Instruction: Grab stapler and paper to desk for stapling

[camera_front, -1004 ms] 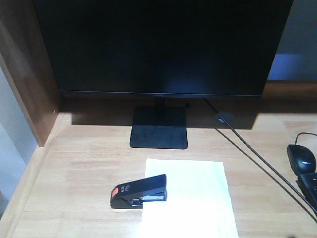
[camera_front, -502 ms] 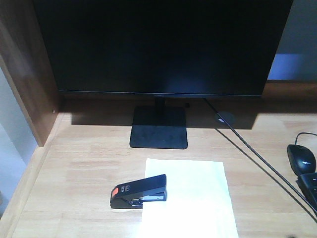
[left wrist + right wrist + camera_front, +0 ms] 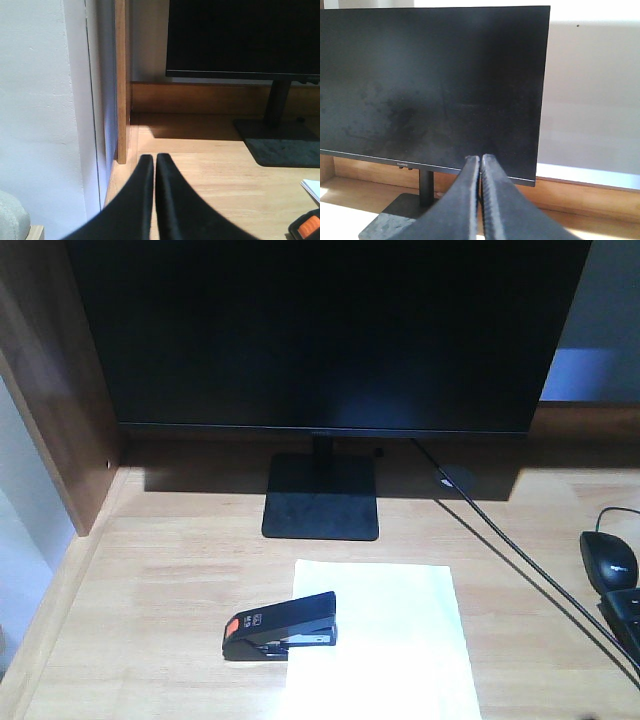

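The stapler (image 3: 279,627) is sitting on the desk (image 3: 150,570) before the monitor (image 3: 325,335), mouth over the paper's (image 3: 385,645) left edge, seemingly for stapling; left gripper (image 3: 154,162) and right gripper (image 3: 480,161) are pinched together, empty.

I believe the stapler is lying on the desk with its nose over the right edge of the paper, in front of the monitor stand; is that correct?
Not quite: the stapler lies on the desk with its nose over the left edge of the paper, not the right, and its orange-labelled end points away from the sheet. It is indeed in front of the monitor stand. The exterior front-facing view shows this.
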### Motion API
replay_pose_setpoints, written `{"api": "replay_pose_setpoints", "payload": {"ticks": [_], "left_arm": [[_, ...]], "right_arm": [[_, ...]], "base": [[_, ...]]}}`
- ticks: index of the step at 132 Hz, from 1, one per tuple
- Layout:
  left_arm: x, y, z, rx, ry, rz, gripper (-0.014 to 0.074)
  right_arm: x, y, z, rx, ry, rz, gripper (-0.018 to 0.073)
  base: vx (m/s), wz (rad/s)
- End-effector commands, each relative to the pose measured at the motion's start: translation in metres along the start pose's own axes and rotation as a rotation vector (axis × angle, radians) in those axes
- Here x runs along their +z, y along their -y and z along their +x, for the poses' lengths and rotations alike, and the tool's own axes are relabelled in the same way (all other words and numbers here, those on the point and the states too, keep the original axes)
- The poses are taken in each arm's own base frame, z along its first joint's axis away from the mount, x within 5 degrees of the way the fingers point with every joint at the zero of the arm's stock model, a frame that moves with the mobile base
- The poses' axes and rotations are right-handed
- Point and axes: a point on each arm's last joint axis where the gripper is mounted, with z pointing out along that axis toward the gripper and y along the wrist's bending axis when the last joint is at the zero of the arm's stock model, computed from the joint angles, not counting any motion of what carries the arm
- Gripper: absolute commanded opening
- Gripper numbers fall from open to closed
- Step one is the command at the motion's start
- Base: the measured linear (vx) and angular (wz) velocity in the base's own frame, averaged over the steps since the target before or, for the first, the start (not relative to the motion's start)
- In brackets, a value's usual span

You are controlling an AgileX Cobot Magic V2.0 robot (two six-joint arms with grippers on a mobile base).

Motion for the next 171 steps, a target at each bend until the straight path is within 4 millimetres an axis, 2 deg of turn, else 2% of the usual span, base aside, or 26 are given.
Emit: {"api": "replay_pose_setpoints", "payload": {"ticks": [1,42,72,97,124,153,171], "left_arm": [[-0.001,0.000,-0.004,-0.019,0.079,0.001,-0.0006],[-0.001,0.000,-0.004,-0.019,0.079,0.001,-0.0006],[-0.001,0.000,-0.004,-0.019,0.079,0.001,-0.0006],[-0.001,0.000,-0.004,-0.019,0.079,0.001,-0.0006],[-0.001,0.000,-0.004,-0.019,0.079,0.001,-0.0006],[-0.001,0.000,-0.004,-0.019,0.079,0.001,-0.0006],[-0.001,0.000,-0.004,-0.019,0.079,0.001,-0.0006]], "right_arm": [[0.000,0.003,-0.008,-0.048,0.012,0.030,-0.0006],[0.000,0.003,-0.008,-0.038,0.014,0.032,-0.0006],[0.002,0.005,0.004,0.009,0.066,0.044,-0.0006],[0.001,0.015,0.000,0.021,0.148,0.154,-0.0006],[-0.001,0.024,0.007,0.065,0.071,0.262,-0.0006],[-0.001,0.025,0.012,0.060,0.017,0.275,-0.0006],[0.000,0.024,0.024,0.071,-0.019,0.253,-0.0006]], "base": [[0.00,0.00],[0.00,0.00],[0.00,0.00],[0.00,0.00],[0.00,0.00],[0.00,0.00],[0.00,0.00]]}}
